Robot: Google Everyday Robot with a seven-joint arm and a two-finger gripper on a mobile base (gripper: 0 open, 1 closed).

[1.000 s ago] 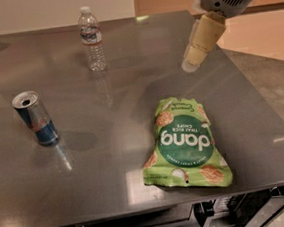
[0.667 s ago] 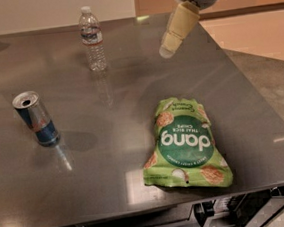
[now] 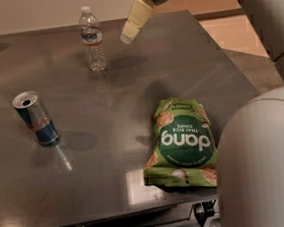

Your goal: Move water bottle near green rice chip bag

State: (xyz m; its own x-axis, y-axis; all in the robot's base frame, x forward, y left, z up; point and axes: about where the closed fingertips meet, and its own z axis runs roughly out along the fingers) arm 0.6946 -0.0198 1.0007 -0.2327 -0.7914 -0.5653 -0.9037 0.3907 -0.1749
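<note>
Cream tool (image 3: 126, 37) beside clear bottle (image 3: 92, 40); light-green bag (image 3: 171, 113), dark-green circle; blue-silver can (image 3: 37, 120).

Shiny gray table (image 3: 188, 71) fills most of frame. On it: water bottle (image 3: 92, 39) standing up top, drink can (image 3: 36, 119) standing at left, green rice chip bag (image 3: 184, 142) flat at btm right. Gripper (image 3: 129, 34) up top, just right of bottle.

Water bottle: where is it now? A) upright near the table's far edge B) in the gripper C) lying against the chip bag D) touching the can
A: the water bottle stands upright far behind the green rice chip bag; the gripper hovers beside it, apart.
</note>
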